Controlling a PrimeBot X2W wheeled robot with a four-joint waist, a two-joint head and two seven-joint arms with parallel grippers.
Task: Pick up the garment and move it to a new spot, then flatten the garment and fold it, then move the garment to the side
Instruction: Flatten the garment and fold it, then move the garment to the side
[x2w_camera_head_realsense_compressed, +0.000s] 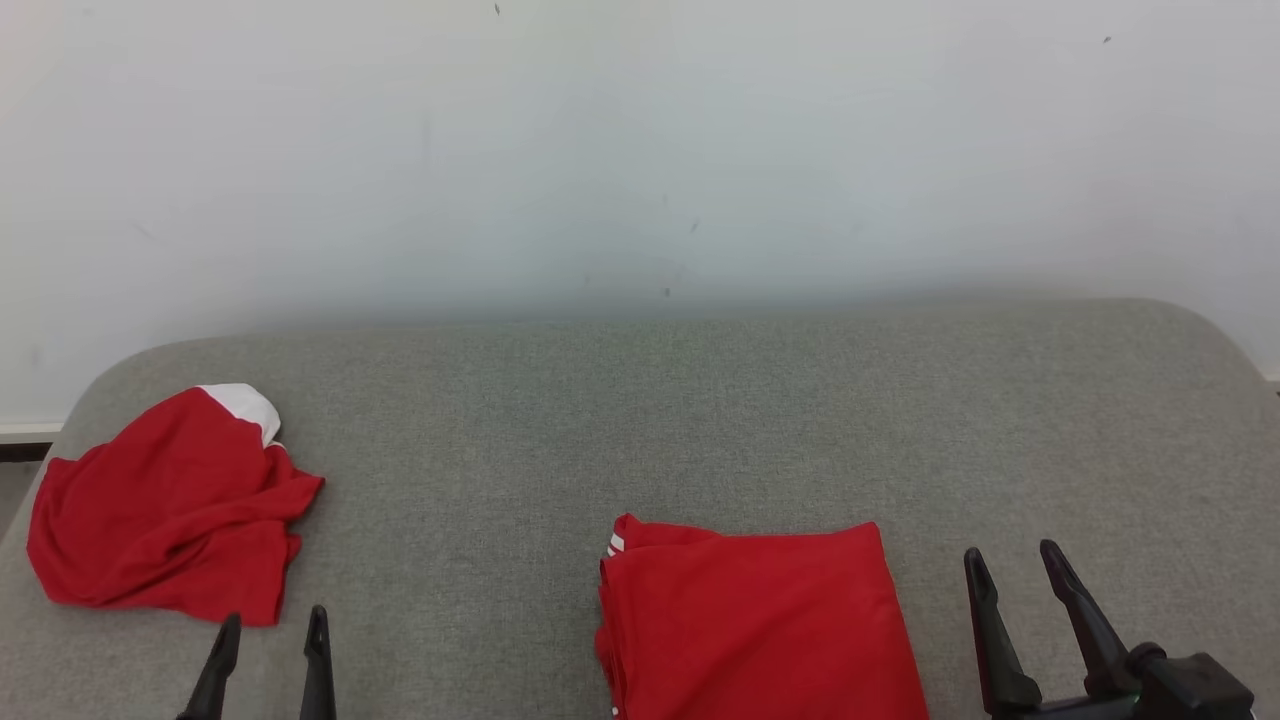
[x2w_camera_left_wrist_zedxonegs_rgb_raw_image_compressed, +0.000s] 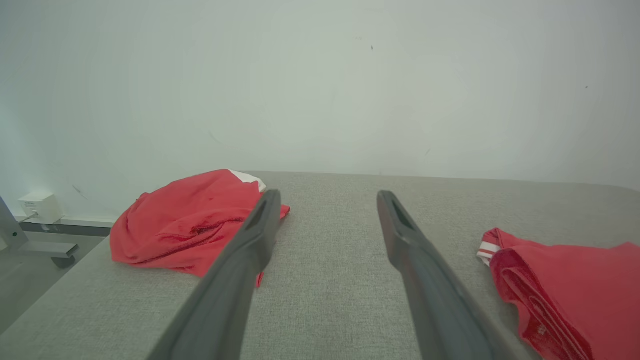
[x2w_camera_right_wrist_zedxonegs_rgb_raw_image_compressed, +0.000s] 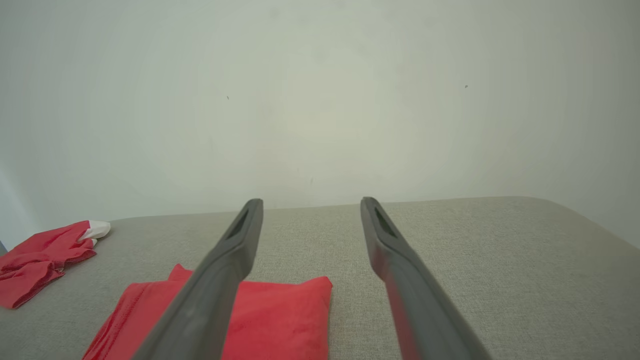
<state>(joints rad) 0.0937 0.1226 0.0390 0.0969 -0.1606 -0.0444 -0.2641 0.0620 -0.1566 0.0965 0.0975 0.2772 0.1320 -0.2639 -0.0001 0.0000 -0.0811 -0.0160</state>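
Note:
A crumpled red garment (x2w_camera_head_realsense_compressed: 170, 510) with a white sleeve end lies at the left end of the grey table (x2w_camera_head_realsense_compressed: 640, 420); the left wrist view shows this garment (x2w_camera_left_wrist_zedxonegs_rgb_raw_image_compressed: 185, 222) just beyond my left fingers. A second red garment, folded into a neat rectangle (x2w_camera_head_realsense_compressed: 755, 620), rests at the table's front middle, also seen as the folded garment (x2w_camera_left_wrist_zedxonegs_rgb_raw_image_compressed: 570, 290) and the folded garment (x2w_camera_right_wrist_zedxonegs_rgb_raw_image_compressed: 270, 315). My left gripper (x2w_camera_head_realsense_compressed: 272, 625) stands open and empty just in front of the crumpled one. At the lower right my right gripper (x2w_camera_head_realsense_compressed: 1010, 560) is open and empty, to the right of the folded one.
A pale wall (x2w_camera_head_realsense_compressed: 640, 150) rises right behind the table's far edge. The table's rounded corners sit at far left and far right. In the left wrist view a white box (x2w_camera_left_wrist_zedxonegs_rgb_raw_image_compressed: 40, 206) on the wall and a grey metal foot (x2w_camera_left_wrist_zedxonegs_rgb_raw_image_compressed: 45, 249) show beyond the left edge.

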